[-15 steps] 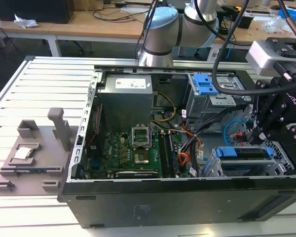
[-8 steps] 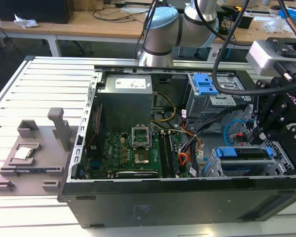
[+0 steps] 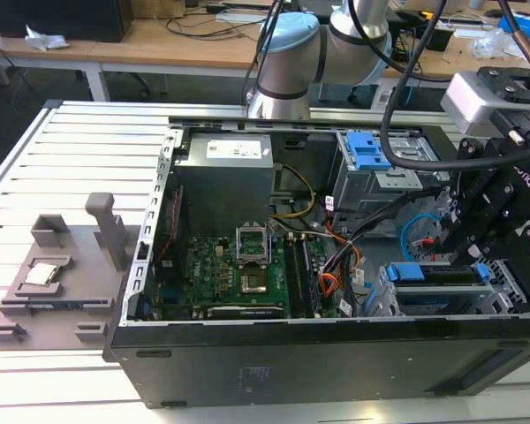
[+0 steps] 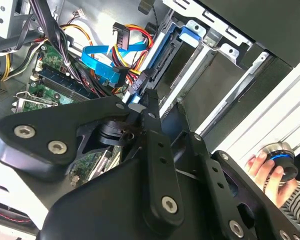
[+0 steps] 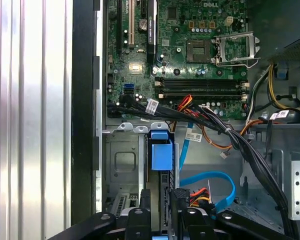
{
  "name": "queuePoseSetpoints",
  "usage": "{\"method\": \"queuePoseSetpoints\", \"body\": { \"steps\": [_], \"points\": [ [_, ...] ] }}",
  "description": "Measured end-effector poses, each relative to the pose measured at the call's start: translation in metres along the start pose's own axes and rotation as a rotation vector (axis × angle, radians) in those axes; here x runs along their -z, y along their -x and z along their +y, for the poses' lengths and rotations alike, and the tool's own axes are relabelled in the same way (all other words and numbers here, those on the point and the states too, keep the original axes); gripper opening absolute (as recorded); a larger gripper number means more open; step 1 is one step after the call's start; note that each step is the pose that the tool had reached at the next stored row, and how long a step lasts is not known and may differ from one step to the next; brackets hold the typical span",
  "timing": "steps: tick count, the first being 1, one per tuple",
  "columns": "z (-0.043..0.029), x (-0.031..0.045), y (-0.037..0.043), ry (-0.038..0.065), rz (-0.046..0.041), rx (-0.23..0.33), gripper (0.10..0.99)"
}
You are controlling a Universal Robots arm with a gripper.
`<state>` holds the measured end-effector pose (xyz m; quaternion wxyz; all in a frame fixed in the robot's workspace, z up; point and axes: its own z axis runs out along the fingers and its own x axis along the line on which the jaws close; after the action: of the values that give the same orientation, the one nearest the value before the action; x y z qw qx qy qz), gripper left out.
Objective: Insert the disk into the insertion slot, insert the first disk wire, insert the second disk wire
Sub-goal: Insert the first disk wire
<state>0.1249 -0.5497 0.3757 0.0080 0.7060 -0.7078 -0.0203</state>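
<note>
Disk first: flat rectangular drive clipped in a bright blue plastic frame, seen edge-on in the first wrist view, seated in the low silver sheet-metal slot. It sits right beneath your black gripper, very near. That gripper is partly open and not holding anything.

Workshop bench setting.
A pale slatted metal table fills the foreground; wooden desks strewn with cables stand behind, dark floor beneath.
</note>
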Motion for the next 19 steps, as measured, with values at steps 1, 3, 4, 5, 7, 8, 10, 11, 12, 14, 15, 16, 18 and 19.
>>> {"method": "queuePoseSetpoints", "body": {
  "steps": [1, 3, 4, 5, 7, 8, 10, 11, 12, 14, 15, 16, 18, 19],
  "points": [
    [0.0, 0.0, 0.0, 0.0, 0.0001, 0.0, 0.302],
    [0.0002, 0.0058, 0.0002, 0.0, 0.0012, 0.0, 0.302],
    [0.0002, 0.0064, 0.0007, 0.0, 0.0009, 0.0, 0.302],
    [0.0002, 0.0065, 0.0007, 0.0, 0.0012, 0.0, 0.302],
    [0.0002, 0.0065, 0.0041, 0.0, 0.0013, 0.0, 0.302],
    [0.0002, 0.0062, 0.0078, 0.0, 0.0009, 0.0, 0.302],
    [0.0002, 0.0049, 0.0103, 0.0, 0.0006, 0.0, 0.302],
    [0.0, 0.0012, 0.0117, 0.0, 0.0003, 0.0, 0.302],
    [-0.0005, -0.0025, 0.0134, 0.001, 0.0007, 0.0, 0.302],
    [-0.0015, -0.0068, 0.0159, 0.001, 0.0005, 0.0, 0.302],
    [-0.0019, -0.0081, 0.0168, 0.002, 0.0007, 0.0, 0.302],
    [-0.0023, -0.0102, 0.0179, 0.002, 0.0008, 0.0, 0.302],
    [-0.0026, -0.0131, 0.0181, 0.002, 0.0013, 0.0, 0.302],
    [-0.0028, -0.0153, 0.0181, 0.002, 0.0017, 0.0, 0.302]
  ]
}}
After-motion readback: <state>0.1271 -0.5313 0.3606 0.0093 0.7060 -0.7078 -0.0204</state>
